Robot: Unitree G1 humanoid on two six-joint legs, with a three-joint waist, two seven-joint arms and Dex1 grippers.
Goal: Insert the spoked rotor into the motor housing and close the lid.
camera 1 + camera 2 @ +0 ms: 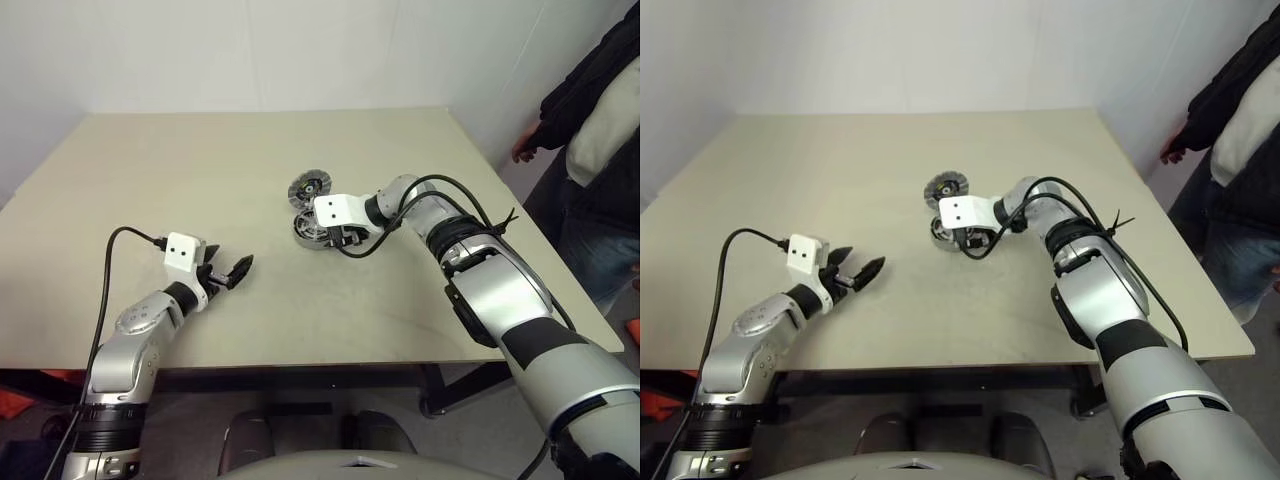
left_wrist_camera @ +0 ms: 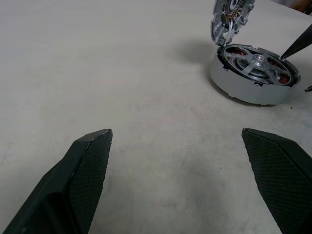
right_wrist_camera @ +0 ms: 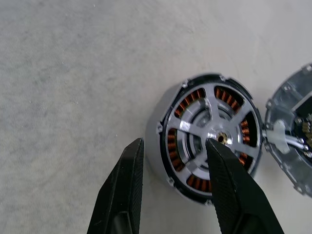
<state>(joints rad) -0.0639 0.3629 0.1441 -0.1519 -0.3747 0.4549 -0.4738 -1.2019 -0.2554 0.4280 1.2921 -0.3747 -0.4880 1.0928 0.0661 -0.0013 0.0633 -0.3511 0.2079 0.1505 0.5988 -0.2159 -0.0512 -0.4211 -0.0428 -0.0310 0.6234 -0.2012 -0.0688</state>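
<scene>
Spoked rotor (image 3: 209, 141) under right pincer (image 3: 173, 144) (inside housing (image 3: 156, 122)).

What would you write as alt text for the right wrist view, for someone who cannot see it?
Two black gripper fingers hover over a round motor housing on a beige table, one fingertip above the hub of the spoked rotor already seated among copper coils. The gripper is partly open, holding nothing. The lid lies open beside the housing, joined by a white connector.

We find no text, label, brand, number or sign that we can read on anything here.
</scene>
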